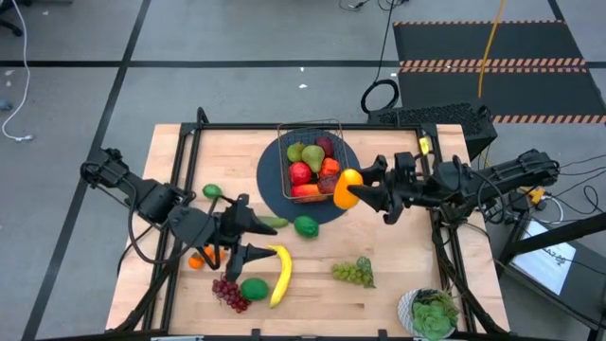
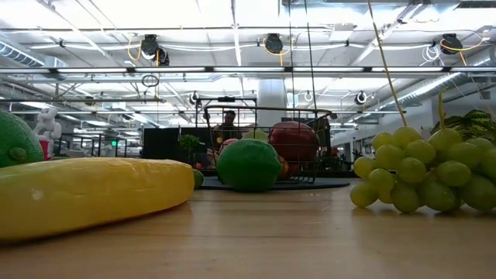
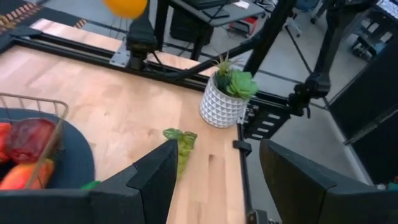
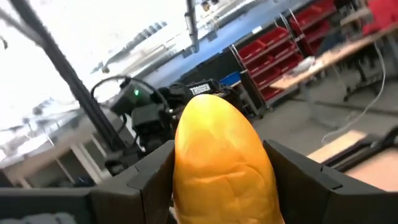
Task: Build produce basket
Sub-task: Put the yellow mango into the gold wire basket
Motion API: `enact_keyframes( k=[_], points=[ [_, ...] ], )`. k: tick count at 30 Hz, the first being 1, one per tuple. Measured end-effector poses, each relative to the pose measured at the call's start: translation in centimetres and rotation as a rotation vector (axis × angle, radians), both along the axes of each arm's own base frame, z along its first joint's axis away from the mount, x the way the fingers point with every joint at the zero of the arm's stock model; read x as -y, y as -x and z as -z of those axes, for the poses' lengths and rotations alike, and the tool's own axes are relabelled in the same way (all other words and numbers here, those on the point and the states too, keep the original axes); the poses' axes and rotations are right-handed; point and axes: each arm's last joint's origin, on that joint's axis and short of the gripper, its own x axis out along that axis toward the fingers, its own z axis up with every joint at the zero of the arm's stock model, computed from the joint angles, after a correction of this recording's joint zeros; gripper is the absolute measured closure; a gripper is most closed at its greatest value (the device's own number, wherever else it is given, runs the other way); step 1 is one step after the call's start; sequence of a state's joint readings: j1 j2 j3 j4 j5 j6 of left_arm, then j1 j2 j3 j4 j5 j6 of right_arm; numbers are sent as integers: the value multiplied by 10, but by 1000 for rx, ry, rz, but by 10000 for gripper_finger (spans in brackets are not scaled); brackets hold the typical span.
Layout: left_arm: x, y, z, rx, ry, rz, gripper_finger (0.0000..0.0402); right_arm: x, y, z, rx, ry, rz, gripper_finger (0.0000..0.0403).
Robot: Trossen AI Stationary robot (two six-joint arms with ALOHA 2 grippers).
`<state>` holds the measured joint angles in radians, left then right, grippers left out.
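right hand [image 1: 363, 192] grips the mango [image 1: 347, 188] beside the basket [image 1: 311, 163].

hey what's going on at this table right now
The right gripper holds an orange-yellow mango at the edge of the wire basket, which already contains a pear, apples and other fruit. The left gripper hovers open and empty over the table, near the banana. Green grapes, purple grapes, limes and an orange are not yet in the basket.

A round dark-blue mat [image 1: 275, 189] lies mid-table; a succulent in a white pot [image 1: 431, 314] stands well apart, at the table's corner.
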<state>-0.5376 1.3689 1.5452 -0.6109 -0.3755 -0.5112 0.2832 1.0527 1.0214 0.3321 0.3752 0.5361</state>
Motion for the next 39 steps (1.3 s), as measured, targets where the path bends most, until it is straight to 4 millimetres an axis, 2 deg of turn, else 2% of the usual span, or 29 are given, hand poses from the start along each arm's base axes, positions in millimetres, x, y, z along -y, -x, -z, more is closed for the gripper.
enact_keyframes(
  k=[11,15,34,39],
  points=[
    [-12,-5,0,16,-20,-107,174,1,-1,1,42,-416,-62,181],
    [-12,-6,0,13,7,-120,174,1,-1,1,57,-510,-57,181],
    [-14,-6,-1,22,84,-206,174,2,-1,2,64,-573,-42,181],
    [-17,-8,-3,46,104,-244,174,2,-1,2,46,-471,-18,181]
  ],
)
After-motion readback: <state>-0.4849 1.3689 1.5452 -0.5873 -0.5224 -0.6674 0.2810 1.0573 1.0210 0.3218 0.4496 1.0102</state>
